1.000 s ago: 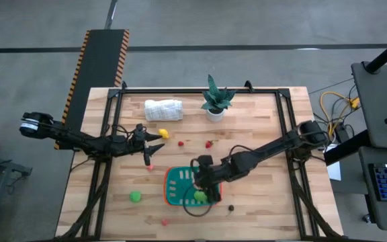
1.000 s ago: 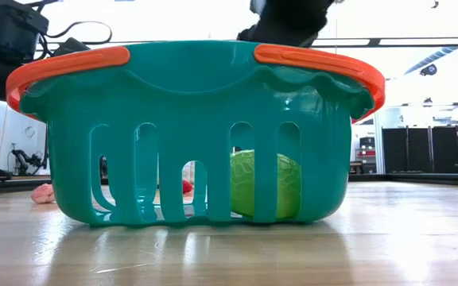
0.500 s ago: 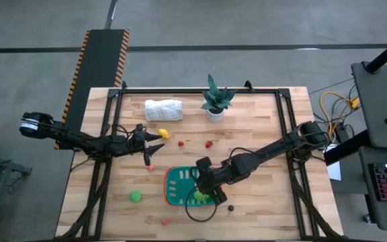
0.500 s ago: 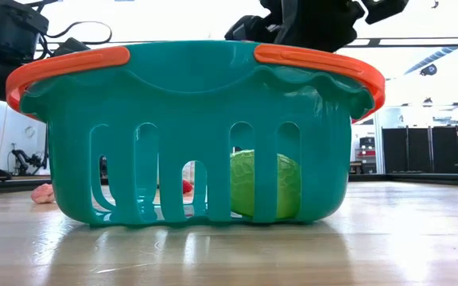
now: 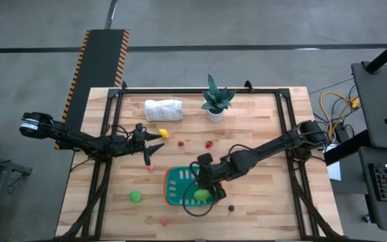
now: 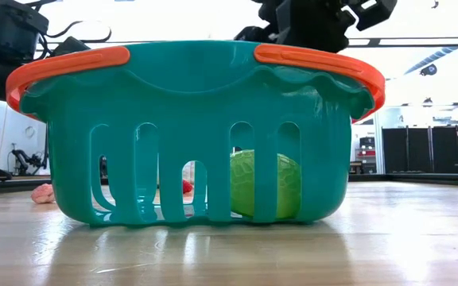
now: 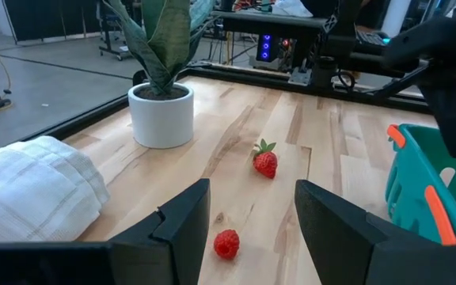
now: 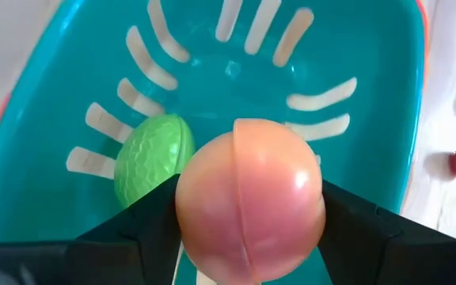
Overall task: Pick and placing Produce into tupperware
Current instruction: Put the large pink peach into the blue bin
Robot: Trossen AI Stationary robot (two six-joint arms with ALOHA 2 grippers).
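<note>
The tupperware point(image 5: 180, 185), a teal basket with pale slots in its floor and an orange-red rim, sits on the wooden table point(image 5: 261, 134) toward the near edge, about midway across. My right gripper point(image 5: 207, 183) hangs over its right half, and my right fingers point(image 8: 145, 226) are clamped on a round orange-pink peach point(image 8: 249, 199), held above the basket's open interior. Below the peach, a bumpy green fruit point(image 8: 154, 155) already lies on the teal floor; from table height the same green piece shows through the slots in the basket's side wall.

More produce lies loose on the table. A small green piece point(image 5: 135, 196) rests to the left of the basket, a small red piece point(image 5: 164, 221) near the front edge, and a dark one point(image 5: 231, 208) just right of the basket. Farther back are a raspberry point(image 7: 226, 244) and a strawberry point(image 7: 265, 161), apart from each other, with a yellow piece point(image 5: 162, 134) to their left.

My left gripper point(image 5: 154, 146) waits above the table left of centre, near the yellow piece, its fingers point(image 7: 184, 226) spread apart and holding nothing.

At the far side stand a potted plant point(image 5: 214, 101) in a white pot and, to its left, a rolled white cloth point(image 5: 163, 109).
</note>
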